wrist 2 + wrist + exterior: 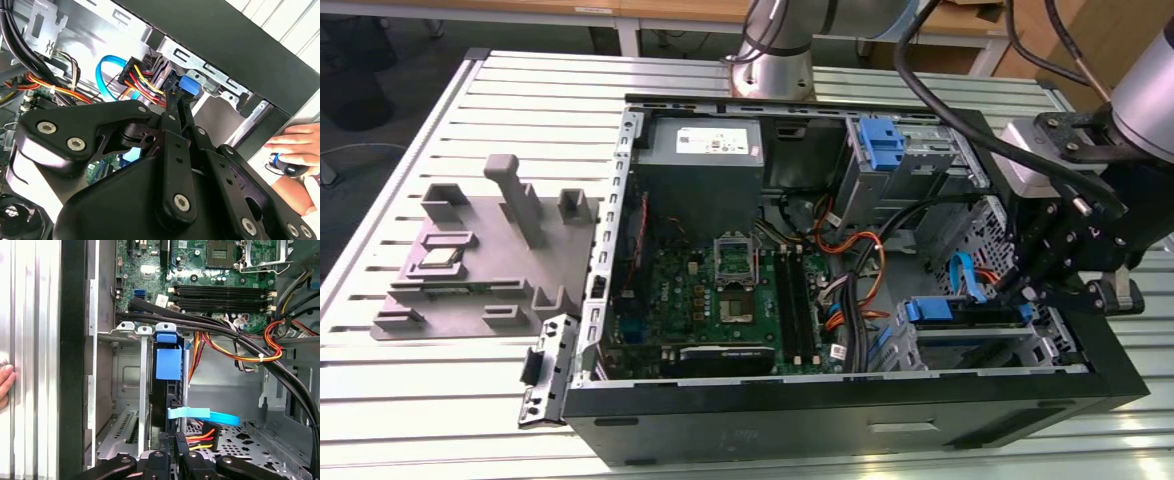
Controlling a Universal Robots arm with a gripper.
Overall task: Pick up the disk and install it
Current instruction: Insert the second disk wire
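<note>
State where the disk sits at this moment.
The disk stands on edge in the drive bay at the exterior view's right of the open computer case, beside the motherboard, with the gripper at its cabled end.

disk [168, 362]: blue carrier, dark body
hand [172, 92]: black
motherboard [727, 300]: green
flat cable [202, 415]: light blue
tabletop [520, 110]: pale grey, ribbed
fixture block [480, 255]: grey
</note>
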